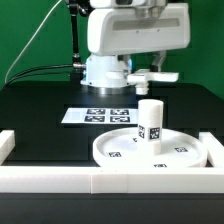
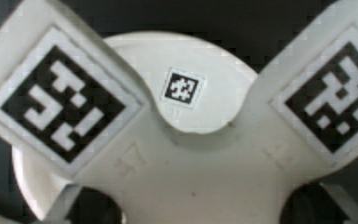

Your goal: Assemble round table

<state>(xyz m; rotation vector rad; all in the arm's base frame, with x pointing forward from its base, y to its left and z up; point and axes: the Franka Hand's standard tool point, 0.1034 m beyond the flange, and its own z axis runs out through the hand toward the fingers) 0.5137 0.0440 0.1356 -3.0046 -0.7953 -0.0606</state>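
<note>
Claw [image 1: 141, 78] is clamped on the white plastic cross-shaped piece [image 1: 157, 75] and holds it in the air. The jaws are only as wide as the part they pinch. The fingers barely show in either view, so I read the grip from the piece hanging at the tips with nothing under it.

Below the claw, a bit nearer the exterior camera, the short white plastic cylinder leg [image 1: 150, 120] stands upright, roughly mid-way on the large flat white plastic disc [image 1: 108, 143]. Can't tell if the leg is seated or just standing there. The thin white marker board [image 1: 76, 115] lies on the black table [image 1: 40, 105], below the claw and toward the exterior view's left.

Step, my read: disc and leg are together, and the cross-shaped piece goes onto the leg top. Roughly two thirds through.

The next move needs:
- hub centred over the leg axis
- piece held level
- a straight descent, then probably a twist to seat

From the exterior view, the claw looks behind the leg, not over it.

The exterior view gives the height gap between piece and leg top, and the leg's uprightness, and shows several arms of the piece. The wrist view shows two arms of the cross-shaped piece [image 2: 176, 165] spread in a V, each with a big square tag. Past them is a round white face [image 2: 140, 60] with a small tag. It could be the leg top or the disc, can't tell. That view gives no height information.
</note>
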